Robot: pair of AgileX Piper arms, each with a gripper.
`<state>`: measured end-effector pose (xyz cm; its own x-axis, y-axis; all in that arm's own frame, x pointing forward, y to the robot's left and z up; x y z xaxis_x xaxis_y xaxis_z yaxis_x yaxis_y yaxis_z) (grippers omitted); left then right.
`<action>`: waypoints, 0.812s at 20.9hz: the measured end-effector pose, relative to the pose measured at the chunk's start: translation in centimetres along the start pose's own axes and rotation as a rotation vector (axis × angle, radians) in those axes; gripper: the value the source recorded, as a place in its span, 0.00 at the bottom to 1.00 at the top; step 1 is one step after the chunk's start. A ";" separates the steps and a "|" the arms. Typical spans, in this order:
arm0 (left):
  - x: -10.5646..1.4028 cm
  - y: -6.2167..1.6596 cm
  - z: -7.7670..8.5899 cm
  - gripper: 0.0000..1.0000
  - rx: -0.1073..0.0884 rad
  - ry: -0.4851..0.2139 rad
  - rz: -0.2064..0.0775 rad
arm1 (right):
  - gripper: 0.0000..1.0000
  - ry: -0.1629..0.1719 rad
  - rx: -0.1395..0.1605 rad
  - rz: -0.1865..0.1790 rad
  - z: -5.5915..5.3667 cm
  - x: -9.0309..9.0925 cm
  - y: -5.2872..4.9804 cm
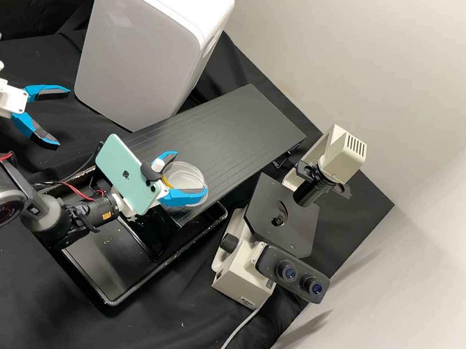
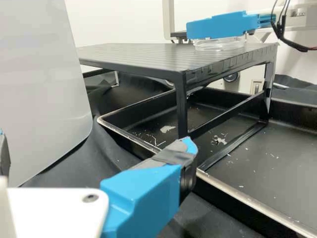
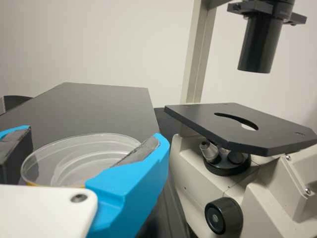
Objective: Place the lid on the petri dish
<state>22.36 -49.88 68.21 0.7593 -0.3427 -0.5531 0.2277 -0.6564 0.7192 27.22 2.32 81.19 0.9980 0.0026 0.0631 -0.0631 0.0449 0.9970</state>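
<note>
The white box (image 1: 147,41) stands at the back, well away from the action, and the black ribbed platform (image 1: 233,128) runs from beside it down over the black tray (image 1: 112,253), with the microscope (image 1: 269,243) just past its near end. On that near end lies the job: the right arm reaches in low across the tray, wrist about level, and its right claw (image 1: 191,174) points along the platform top towards the microscope, one blue finger on each side of the clear round lid (image 3: 84,153) and pressed against its rim, so it looks to be pinching the lid. The lid lies flat and, being round, offers no long axis. The dish (image 3: 74,173) shows through it as an inner ring, directly below and roughly centred, so the coming move is likely straight down, or only a release; whether the lid is already seated I cannot tell. The left claw (image 1: 63,118) hangs spread and empty, well apart near the box.
</note>
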 end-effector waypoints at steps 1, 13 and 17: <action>0.0 0.02 0.0 1.00 0.000 0.000 0.001 | 0.00 -0.003 -0.001 0.000 0.1 0.0 0.0; 0.1 -0.13 0.0 1.00 -0.001 0.001 -0.005 | 0.00 -0.019 0.031 0.008 1.2 0.2 0.1; 0.1 -0.16 0.0 1.00 -0.002 0.001 -0.006 | 0.00 -0.035 0.029 0.023 1.6 0.2 0.5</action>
<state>22.39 -49.77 68.07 0.7584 -0.3379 -0.5573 0.2334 -0.6575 0.7164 27.39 0.70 81.78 0.9957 -0.0314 0.0868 -0.0863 0.0159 0.9961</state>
